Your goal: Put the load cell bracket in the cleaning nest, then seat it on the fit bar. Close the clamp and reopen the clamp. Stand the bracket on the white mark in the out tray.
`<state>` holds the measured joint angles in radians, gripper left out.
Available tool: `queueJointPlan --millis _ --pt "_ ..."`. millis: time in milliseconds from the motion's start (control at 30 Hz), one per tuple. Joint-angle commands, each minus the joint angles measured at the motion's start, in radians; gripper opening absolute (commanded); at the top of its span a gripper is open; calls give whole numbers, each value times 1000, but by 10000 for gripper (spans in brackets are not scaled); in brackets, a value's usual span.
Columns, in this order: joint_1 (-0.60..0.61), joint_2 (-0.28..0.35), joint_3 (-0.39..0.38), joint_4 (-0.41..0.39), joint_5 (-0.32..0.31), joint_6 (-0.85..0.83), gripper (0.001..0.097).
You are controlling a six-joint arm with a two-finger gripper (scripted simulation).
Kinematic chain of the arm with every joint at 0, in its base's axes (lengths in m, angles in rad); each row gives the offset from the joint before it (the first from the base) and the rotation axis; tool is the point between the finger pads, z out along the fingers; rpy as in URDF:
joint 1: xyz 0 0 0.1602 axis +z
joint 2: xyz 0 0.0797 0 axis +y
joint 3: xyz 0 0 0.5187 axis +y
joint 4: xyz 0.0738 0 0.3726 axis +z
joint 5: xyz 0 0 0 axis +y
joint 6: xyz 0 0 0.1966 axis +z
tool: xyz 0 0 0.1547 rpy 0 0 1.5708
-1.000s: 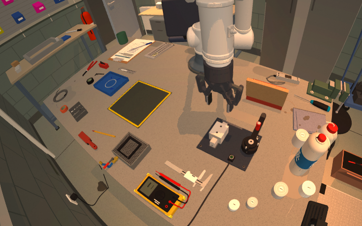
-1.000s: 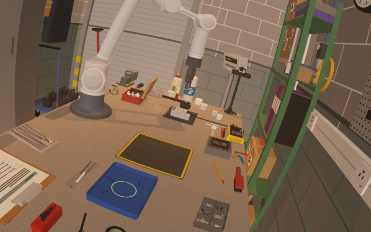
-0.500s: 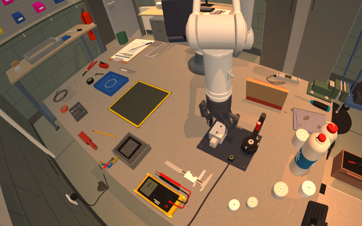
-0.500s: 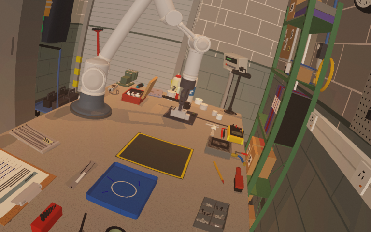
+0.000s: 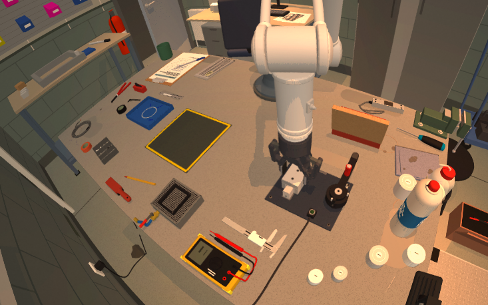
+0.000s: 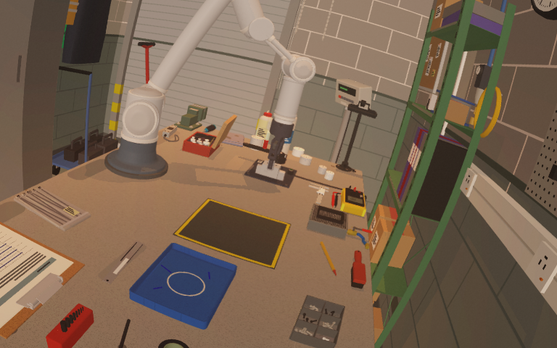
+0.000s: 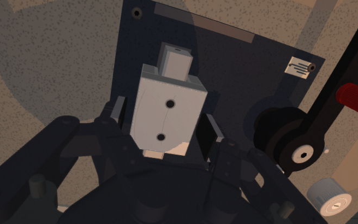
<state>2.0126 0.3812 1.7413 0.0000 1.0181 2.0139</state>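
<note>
The grey load cell bracket (image 5: 293, 181) (image 7: 166, 122) sits seated on the fit bar (image 7: 175, 63), whose square end sticks out beyond it, on the dark fixture plate (image 5: 308, 195) (image 6: 270, 173). The clamp (image 5: 339, 192) (image 7: 292, 141) stands to the right of the bracket with its black lever and red handle (image 5: 348, 169) raised, clear of the bracket. The cleaning nest (image 5: 177, 201) (image 6: 328, 220) is a perforated grey block toward the table's near-left edge. The blue out tray (image 5: 149, 112) (image 6: 183, 284) with its white ring mark lies far left. My gripper (image 5: 296, 172) (image 7: 164, 130) straddles the bracket from above, fingers open, holding nothing.
A black mat with a yellow border (image 5: 188, 138) lies between the tray and the fixture. A yellow multimeter (image 5: 215, 263) and calipers (image 5: 257, 237) lie near the front edge. Bottles (image 5: 420, 206) and white jars (image 5: 377, 256) crowd the right side, past the clamp.
</note>
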Motion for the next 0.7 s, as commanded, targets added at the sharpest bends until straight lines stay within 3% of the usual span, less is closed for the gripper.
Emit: queueJointPlan --millis 0,667 --pt "0 2 1 0 -4 0 700" --pt "0 14 11 0 -26 0 680"
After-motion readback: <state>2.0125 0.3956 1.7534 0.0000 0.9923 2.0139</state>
